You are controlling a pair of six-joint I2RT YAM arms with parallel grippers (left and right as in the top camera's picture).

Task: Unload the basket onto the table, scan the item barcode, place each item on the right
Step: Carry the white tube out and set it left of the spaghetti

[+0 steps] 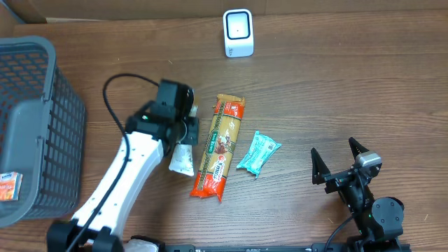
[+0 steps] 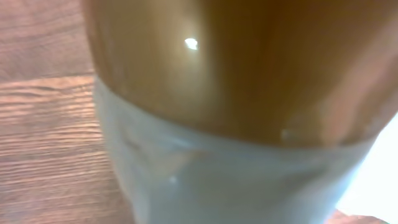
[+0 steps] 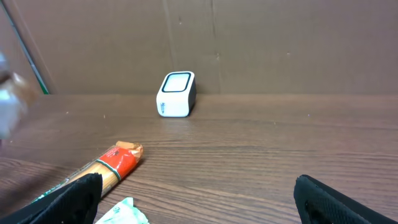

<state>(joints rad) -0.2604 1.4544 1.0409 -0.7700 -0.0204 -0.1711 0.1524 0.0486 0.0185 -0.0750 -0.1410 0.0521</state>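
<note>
Overhead view: tube (image 1: 181, 159) clamped in closed left tool (image 1: 183, 138), presumably for presenting to scanner (image 1: 238, 32) at tabletop's (image 1: 315, 84) far edge; right tool (image 1: 334, 157) held open.

left arm (image 1: 127, 168): chunky white shell, black housing at the far end
cable (image 1: 106, 94): thin, black, loops off the left arm
right arm (image 1: 365, 199): all black, lil grey block on top
right fingers (image 3: 68, 199): black pointy wedges

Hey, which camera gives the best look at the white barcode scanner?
The right wrist view: the scanner stands largest there, unobstructed, face and side visible. The overhead view shows the scanner smaller, from above. The left wrist view shows none of it.
</note>
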